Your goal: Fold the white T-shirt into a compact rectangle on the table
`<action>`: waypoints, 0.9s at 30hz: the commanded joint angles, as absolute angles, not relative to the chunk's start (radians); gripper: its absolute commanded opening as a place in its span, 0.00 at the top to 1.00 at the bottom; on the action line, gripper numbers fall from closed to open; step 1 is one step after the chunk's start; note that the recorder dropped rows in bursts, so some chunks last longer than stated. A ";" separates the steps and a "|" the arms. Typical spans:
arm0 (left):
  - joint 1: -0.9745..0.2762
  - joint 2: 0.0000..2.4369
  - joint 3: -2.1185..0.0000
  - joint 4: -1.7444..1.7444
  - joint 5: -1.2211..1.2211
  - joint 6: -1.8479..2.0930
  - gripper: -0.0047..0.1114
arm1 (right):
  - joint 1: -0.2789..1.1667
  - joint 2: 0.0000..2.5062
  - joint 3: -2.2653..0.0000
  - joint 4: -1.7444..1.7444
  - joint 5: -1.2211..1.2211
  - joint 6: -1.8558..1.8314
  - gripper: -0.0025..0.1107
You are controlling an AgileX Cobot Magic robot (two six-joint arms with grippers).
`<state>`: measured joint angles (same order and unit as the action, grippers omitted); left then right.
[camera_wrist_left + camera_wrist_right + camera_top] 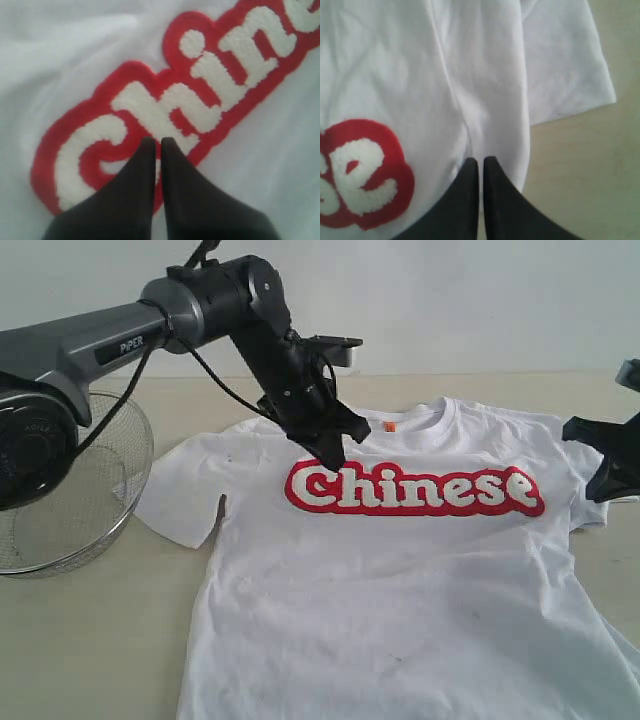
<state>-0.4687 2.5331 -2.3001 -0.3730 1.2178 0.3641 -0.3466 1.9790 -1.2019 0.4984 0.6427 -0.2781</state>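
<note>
The white T-shirt [400, 570] lies spread flat, chest up, on the beige table [90, 640], with red-and-white "Chinese" lettering [415, 490] and an orange neck tag [389, 426]. My left gripper [333, 452] hovers just above the "C" of the lettering [165, 115], shut, holding nothing [159, 141]. My right gripper [600, 485] is at the shirt's right side near the sleeve [565, 70], shut and empty [481, 161], above the cloth close to its edge.
A round wire-mesh basket [75, 500] stands at the left, beside the left arm's base. Bare tabletop [585, 175] runs along the shirt's right edge and behind the collar.
</note>
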 commanded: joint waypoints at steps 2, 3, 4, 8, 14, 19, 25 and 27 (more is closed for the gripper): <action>-0.508 2.548 -2.275 -0.370 1.221 0.355 0.92 | -0.350 1.992 -1.211 0.486 0.638 -0.284 0.98; -0.510 2.558 -2.275 -0.365 1.221 0.355 0.92 | -0.350 1.992 -1.211 0.486 0.643 -0.284 0.98; -0.510 2.570 -2.275 -0.365 1.221 0.355 0.92 | -0.348 1.993 -1.211 0.486 0.648 -0.284 0.98; -0.510 2.608 -2.275 -0.328 1.221 0.343 0.92 | -0.339 1.996 -1.211 0.491 0.660 -0.286 0.98; -0.497 2.648 -2.275 -0.226 1.221 0.306 0.92 | -0.339 1.996 -1.211 0.521 0.669 -0.297 0.98; -0.433 2.646 -2.275 -0.224 1.221 0.295 0.92 | -0.339 1.996 -1.211 0.619 0.674 -0.372 0.98; -0.416 2.646 -2.275 -0.230 1.221 0.295 0.92 | -0.339 1.996 -1.211 0.657 0.643 -0.412 0.98; -0.419 2.646 -2.275 -0.259 1.221 0.295 0.92 | -0.339 1.996 -1.211 0.657 0.592 -0.402 0.98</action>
<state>-0.4317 2.6097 -2.2877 -0.3325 1.2214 0.3034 -0.3384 1.9986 -1.2054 0.6564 0.6376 -0.4010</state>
